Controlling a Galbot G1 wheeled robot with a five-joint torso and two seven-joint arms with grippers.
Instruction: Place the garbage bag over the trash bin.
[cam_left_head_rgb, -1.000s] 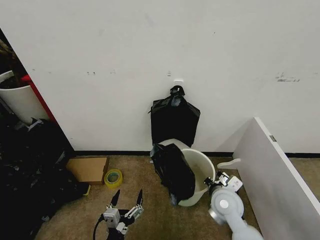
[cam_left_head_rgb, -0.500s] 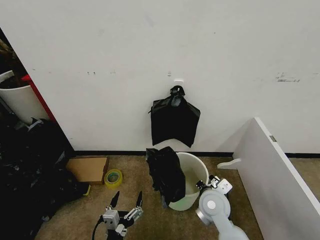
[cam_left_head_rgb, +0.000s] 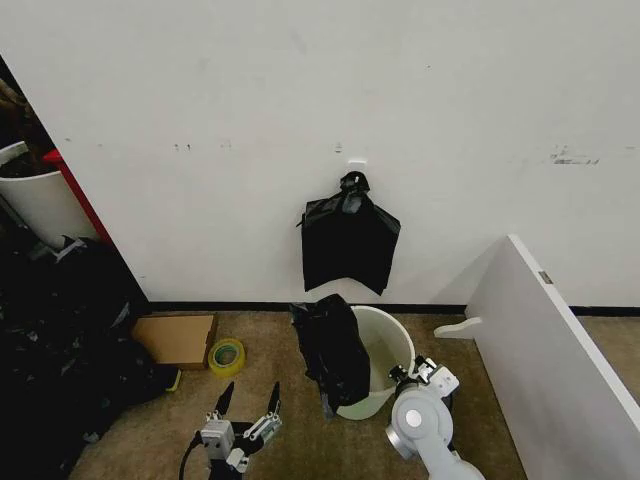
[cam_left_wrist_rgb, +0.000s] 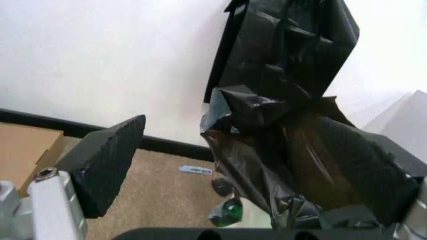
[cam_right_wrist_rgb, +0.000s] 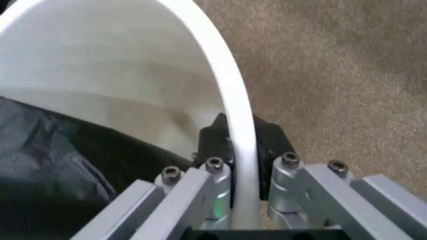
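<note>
The white trash bin stands on the carpet just below the wall. The crinkled black garbage bag hangs over the bin's left rim and down its outside. My right gripper is shut on the bin's right rim. In the right wrist view the rim runs between the two pads of that gripper, with the bag inside the bin. My left gripper hovers open to the left of the bin, apart from it. In its wrist view the bag lies beyond the open left gripper.
A flat black bag with a knotted top hangs on the wall above the bin. A cardboard box and a yellow tape roll lie to the left. A white board leans at the right. Dark clutter and a white container stand at the far left.
My right gripper has drawn the bin leftward by its rim, and the bin now stands more upright, the bag moving with it. The left gripper has drifted slightly to the left.
</note>
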